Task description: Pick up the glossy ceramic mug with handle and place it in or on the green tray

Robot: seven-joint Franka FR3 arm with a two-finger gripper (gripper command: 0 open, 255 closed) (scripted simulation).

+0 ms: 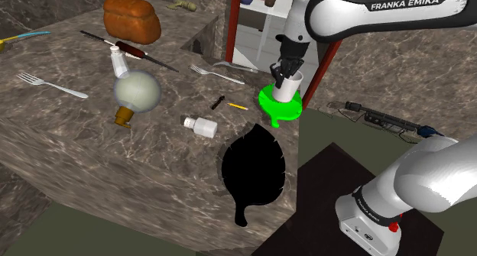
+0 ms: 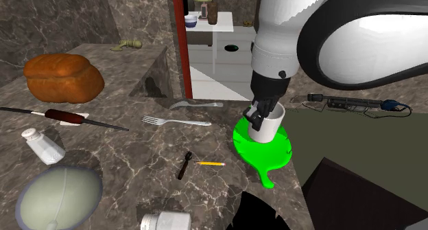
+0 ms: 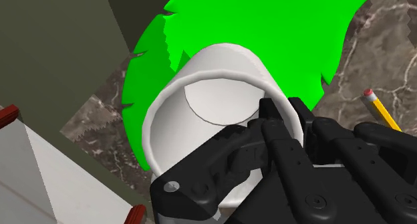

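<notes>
Gripper (image 2: 256, 119) clasps white mug (image 2: 271, 128), seemingly on green tray (image 2: 265, 156)

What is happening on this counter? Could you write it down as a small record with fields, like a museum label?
Holder: black gripper, shut on the wall of the white mug, one finger inside
Mug: open end up, over the green tray; whether it rests on it, cannot tell
Tray: leaf-shaped, at the marble counter's edge
Nearby: pencil and fork, on the counter beside the tray
Farther off: bread loaf, red-handled knife
</notes>
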